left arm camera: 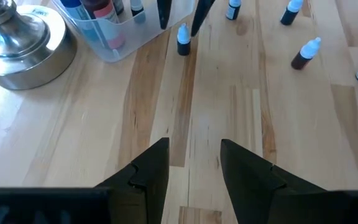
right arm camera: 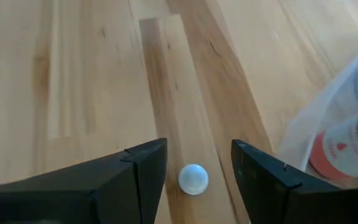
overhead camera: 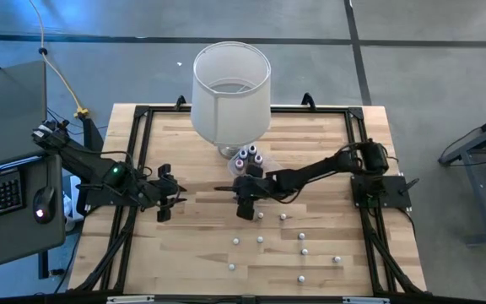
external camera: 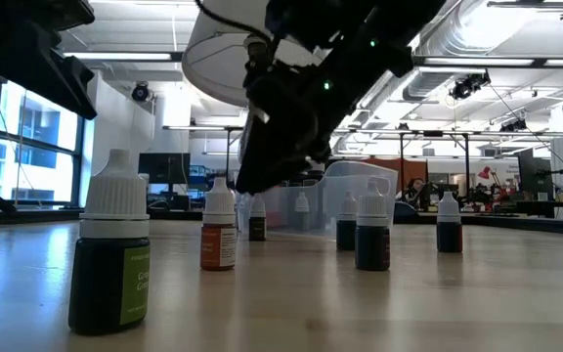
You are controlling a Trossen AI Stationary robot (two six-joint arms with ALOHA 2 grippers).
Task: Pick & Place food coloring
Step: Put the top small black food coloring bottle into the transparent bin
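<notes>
Tiny white-capped food coloring bottles (overhead camera: 259, 240) stand upright, scattered apart on the wooden table's near half; bodies show dark, green-labelled (external camera: 110, 256) and reddish-brown (external camera: 218, 234); several more bottles (overhead camera: 248, 158) sit grouped beside the lamp base.

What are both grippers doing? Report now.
Left gripper: open, empty, idle over bare table.
Right gripper: open, straddling one food coloring bottle, not yet closed.

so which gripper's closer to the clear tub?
Right. The right gripper hangs open beside the clear tub, over a standing food coloring bottle. The left gripper waits open, well off toward the left edge.
</notes>
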